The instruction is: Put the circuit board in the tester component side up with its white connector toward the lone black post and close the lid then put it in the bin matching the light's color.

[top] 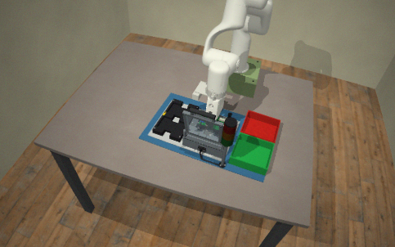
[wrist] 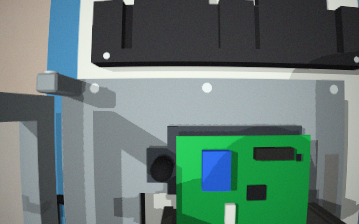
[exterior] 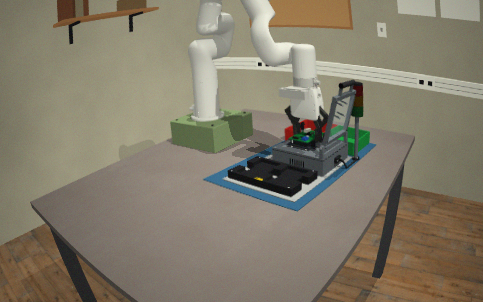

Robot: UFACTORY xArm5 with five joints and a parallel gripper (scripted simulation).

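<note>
The green circuit board (wrist: 280, 172) (exterior: 300, 137) is level, component side up, just above the dark nest of the grey tester (wrist: 140, 100) (exterior: 293, 159) (top: 204, 144). My gripper (exterior: 305, 135) is shut on the board by its side edges; in the wrist view its fingertips show only at the bottom edge. The lid (top: 204, 126) (exterior: 340, 117) stands open. Whether the pins line up with the holes is hidden. A small black post (top: 230, 116) shows beside the board, at the corner of the nest; the signal light (top: 228, 132) (exterior: 358, 100) looks unlit. The board's connector end is not clear.
The black tray (top: 170, 121) (exterior: 265, 177) (wrist: 180, 30) lies beside the tester on the blue mat (top: 146, 132). The red bin (top: 261, 126) and green bin (top: 251, 153) stand on the tester's other side. The raised lid and light pole are close to my gripper.
</note>
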